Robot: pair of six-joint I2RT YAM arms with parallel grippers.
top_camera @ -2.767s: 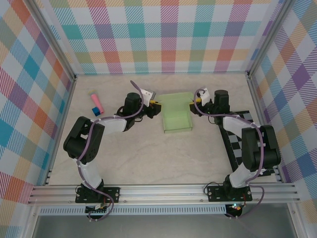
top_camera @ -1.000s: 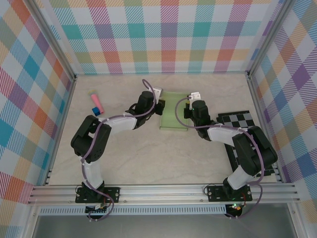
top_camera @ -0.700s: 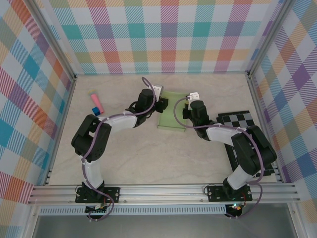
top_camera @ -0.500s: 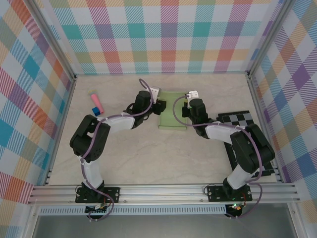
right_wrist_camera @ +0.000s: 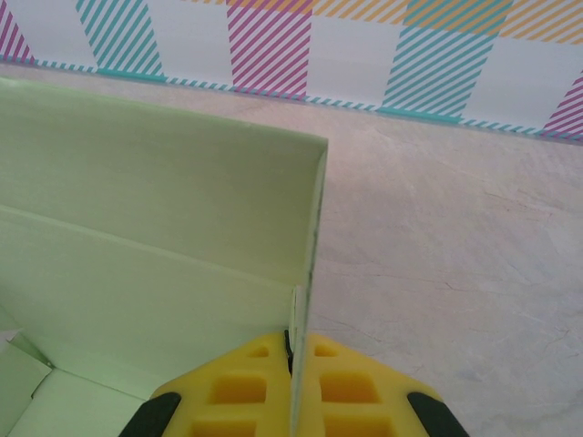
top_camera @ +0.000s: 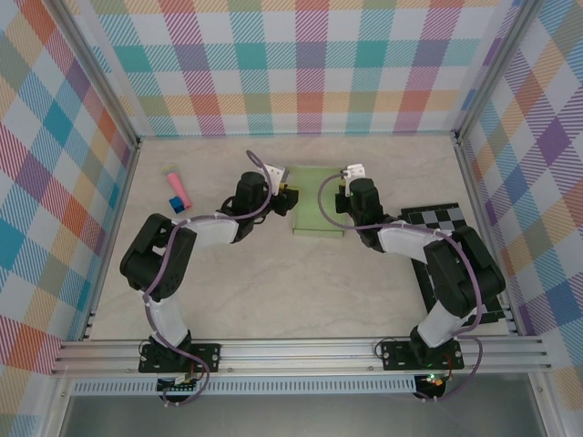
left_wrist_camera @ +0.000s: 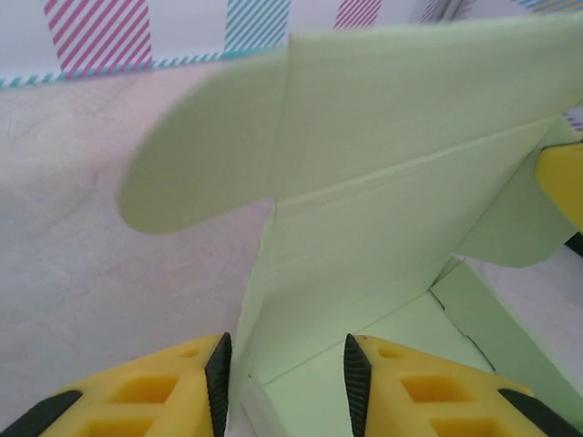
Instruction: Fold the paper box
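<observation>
Top external, paper box (top_camera: 317, 202), checkered board (top_camera: 439, 217) seemingly under right arm (top_camera: 401, 238)

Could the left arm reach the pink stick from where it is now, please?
Probably yes: nothing lies between it and the stick, though its end effector stands open around a box wall.

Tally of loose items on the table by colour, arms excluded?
pale green card paper box: 1
small pink-and-blue stick: 1
black-and-white checkered flat board: 1
Total: 3
</observation>
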